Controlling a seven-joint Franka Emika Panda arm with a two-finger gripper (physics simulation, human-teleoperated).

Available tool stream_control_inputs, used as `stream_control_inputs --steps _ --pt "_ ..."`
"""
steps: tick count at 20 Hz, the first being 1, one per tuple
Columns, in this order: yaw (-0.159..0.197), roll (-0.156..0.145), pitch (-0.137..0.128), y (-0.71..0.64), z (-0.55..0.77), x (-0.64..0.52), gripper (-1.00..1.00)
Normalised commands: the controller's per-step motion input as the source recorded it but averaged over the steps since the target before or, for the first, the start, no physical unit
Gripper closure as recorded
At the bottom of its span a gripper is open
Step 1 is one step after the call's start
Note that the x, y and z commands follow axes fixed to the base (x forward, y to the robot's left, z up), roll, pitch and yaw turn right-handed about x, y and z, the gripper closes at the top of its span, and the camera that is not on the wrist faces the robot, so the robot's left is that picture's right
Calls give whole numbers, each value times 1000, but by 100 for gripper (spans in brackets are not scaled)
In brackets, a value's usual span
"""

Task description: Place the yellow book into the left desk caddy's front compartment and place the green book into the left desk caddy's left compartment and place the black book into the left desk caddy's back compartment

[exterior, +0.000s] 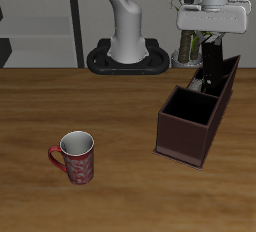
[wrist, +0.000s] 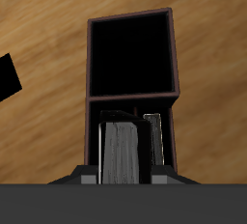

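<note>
Jaws: gripper held the black book tight.
Book: stood upright over the left desk caddy, at its back compartment.
Why: so it could slide straight in.
Mug: well apart from caddy.

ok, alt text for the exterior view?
The robot's tool hangs over the back end of the left desk caddy, a dark maroon box on a wooden table. A red patterned mug stands apart, nearer the front edge.
</note>
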Motion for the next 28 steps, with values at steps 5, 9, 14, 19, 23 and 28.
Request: stream_control_inputs --steps 5,9,14,19,23,28 --pt "3 17 16 107 -48 27 100" --pt "9 3 -2 54 3 43 100" --pt "11 -10 1 -40 -26 85 100" --pt "5 1 25 9 -149 104 100" --pt "-2 6 24 19 -112 49 100" --pt "6 7 12 39 -93 36 100"
